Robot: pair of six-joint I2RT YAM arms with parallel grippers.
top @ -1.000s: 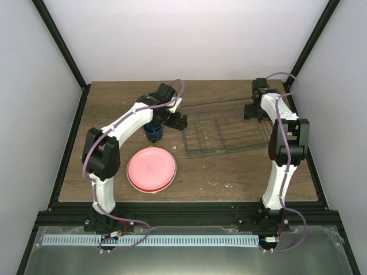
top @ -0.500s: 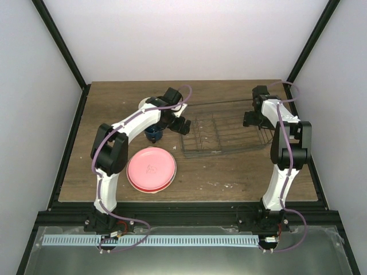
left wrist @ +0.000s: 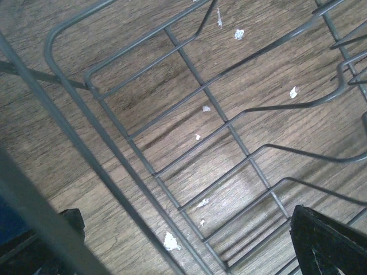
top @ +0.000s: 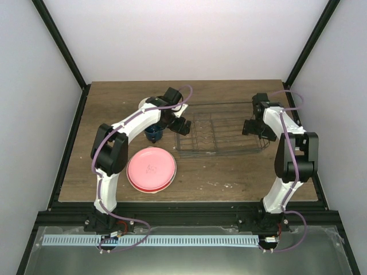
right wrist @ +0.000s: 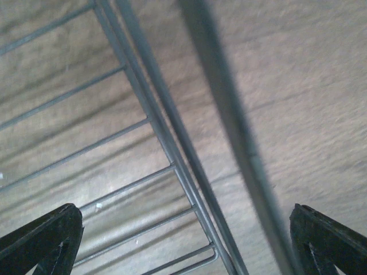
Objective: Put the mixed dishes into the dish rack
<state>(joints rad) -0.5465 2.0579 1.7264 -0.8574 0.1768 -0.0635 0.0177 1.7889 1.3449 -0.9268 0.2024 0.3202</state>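
On the brown wooden worktop (top: pixel 229 175) the dish rack (top: pixel 221 135) lies right of centre, a long basket of thin dark wire with nothing in it. Flanking it are the two white arms. The left arm (top: pixel 132 120) climbs from its near base, folds at the elbow and stretches rightward to the rack's left end. The right arm (top: pixel 285 123) stands tall and bends back down to the rack's right end.

Near the left arm's elbow, close beside the rack's near left corner, the pink plate (top: pixel 151 168) lies flat. The dark blue mug (top: pixel 152 134) stands between that plate and the left wrist, partly hidden by the forearm.

From the left wrist camera, the left pincer (left wrist: pixel 183 220) is spread wide above the rack's corner. A blurred rim wire crosses close to one finger (left wrist: pixel 43 243), but whether it touches cannot be told. The right pincer (right wrist: pixel 186 226) is likewise spread, with the rack's edge wires running between its fingers (right wrist: pixel 46 238) and nothing gripped.

Small white crumbs (left wrist: pixel 171 240) dot the wood beneath the wires.
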